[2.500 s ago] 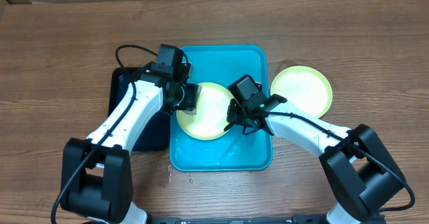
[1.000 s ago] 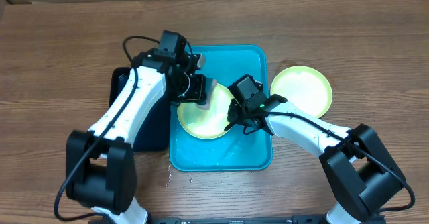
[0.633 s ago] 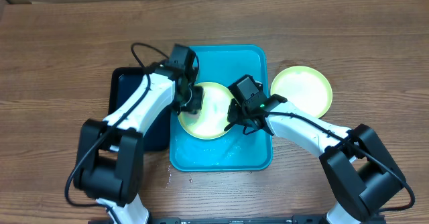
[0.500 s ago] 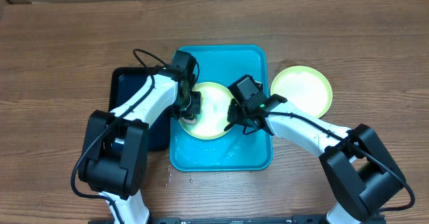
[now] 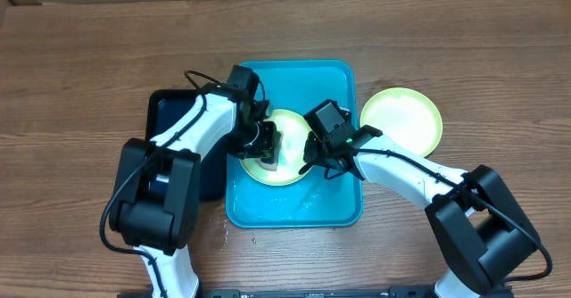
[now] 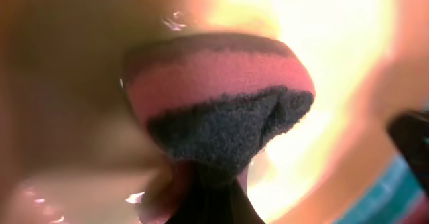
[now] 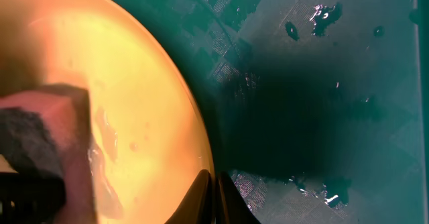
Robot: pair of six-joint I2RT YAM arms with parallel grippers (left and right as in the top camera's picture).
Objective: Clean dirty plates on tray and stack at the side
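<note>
A light green plate (image 5: pixel 291 152) lies on the wet turquoise tray (image 5: pixel 303 82). My left gripper (image 5: pixel 264 143) is shut on a pink sponge with a dark scouring face (image 5: pixel 268 159) and presses it onto the plate's left part. In the left wrist view the sponge (image 6: pixel 221 110) fills the middle, pinched from below by the left gripper (image 6: pixel 211 187). My right gripper (image 5: pixel 310 161) is shut on the plate's right rim. The right wrist view shows that gripper (image 7: pixel 216 196) pinching the plate's (image 7: pixel 127 96) edge over the tray (image 7: pixel 322 83), with the sponge (image 7: pixel 40 140) at the left. A second green plate (image 5: pixel 401 120) rests on the table to the right.
A smaller black tray (image 5: pixel 178 151) sits left of the turquoise tray, under my left arm. Water puddles (image 7: pixel 322 16) lie on the tray floor. A few drops (image 5: pixel 236 235) wet the wooden table near the tray's front left corner.
My left gripper has swept the sponge from the plate's upper-left edge down onto its left part. The right gripper and the plate have stayed in place.
</note>
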